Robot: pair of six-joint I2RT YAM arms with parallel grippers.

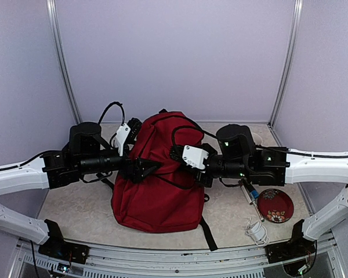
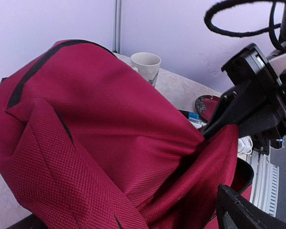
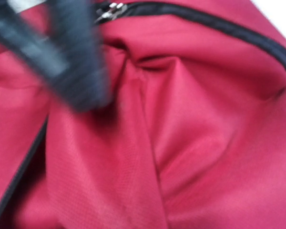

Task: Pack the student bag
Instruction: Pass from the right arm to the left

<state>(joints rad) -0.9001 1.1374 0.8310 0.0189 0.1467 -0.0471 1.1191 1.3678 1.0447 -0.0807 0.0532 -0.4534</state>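
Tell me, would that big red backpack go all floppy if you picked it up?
Probably floppy: the red backpack is soft fabric, creased and sagging in the wrist views. It likely wouldn't slide easily, since the weave looks coarse. It shouldn't roll; it stands upright on the table.

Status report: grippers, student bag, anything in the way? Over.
Left gripper open, over student bag. Right gripper shut against its fabric. Red plate, white cable apart, right.
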